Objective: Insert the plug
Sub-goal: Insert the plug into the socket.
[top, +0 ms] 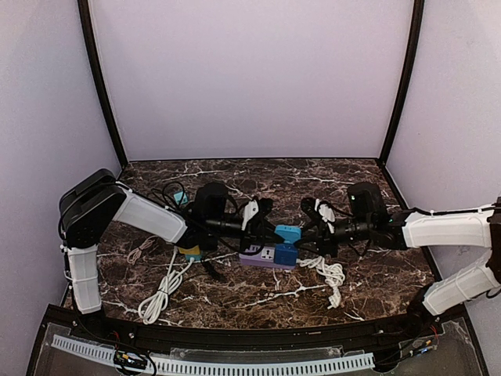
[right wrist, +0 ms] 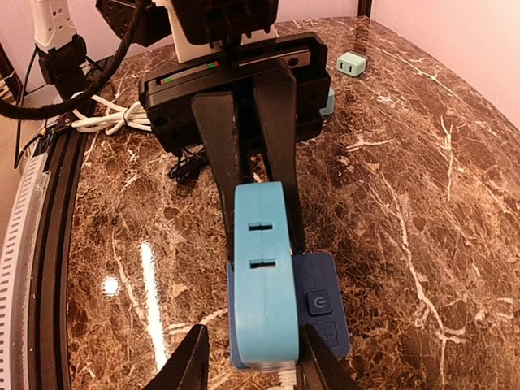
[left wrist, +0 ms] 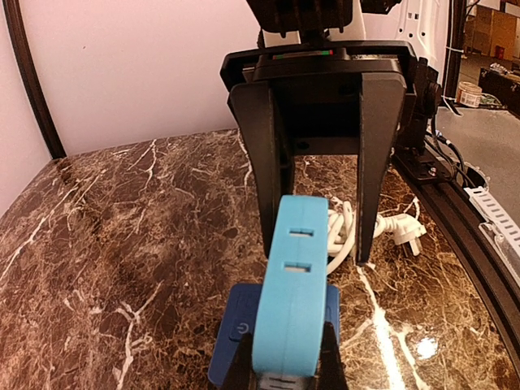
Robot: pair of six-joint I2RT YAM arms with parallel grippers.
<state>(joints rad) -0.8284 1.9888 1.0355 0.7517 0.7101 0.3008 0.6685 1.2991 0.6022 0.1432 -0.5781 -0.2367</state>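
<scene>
A light blue plug point(top: 287, 233) is held in the air above the dark blue end point(top: 286, 254) of a lavender power strip point(top: 258, 256) in the middle of the marble table. In the left wrist view my left gripper point(left wrist: 284, 366) is shut at the plug point(left wrist: 292, 284). Across from it my right gripper point(right wrist: 256, 361) is open around the plug point(right wrist: 262, 268). A gap shows between the plug and its left finger point(right wrist: 188, 361), while the other finger sits close beside the plug. The strip's power button point(right wrist: 322, 304) shows beside the plug.
A coiled white cable point(top: 333, 274) lies right of the strip, and another white cable point(top: 160, 294) lies front left. A small teal adapter point(right wrist: 352, 63) sits further back. Black cables point(top: 168, 192) trail near the left arm. A black rail point(top: 235, 337) runs along the table's near edge.
</scene>
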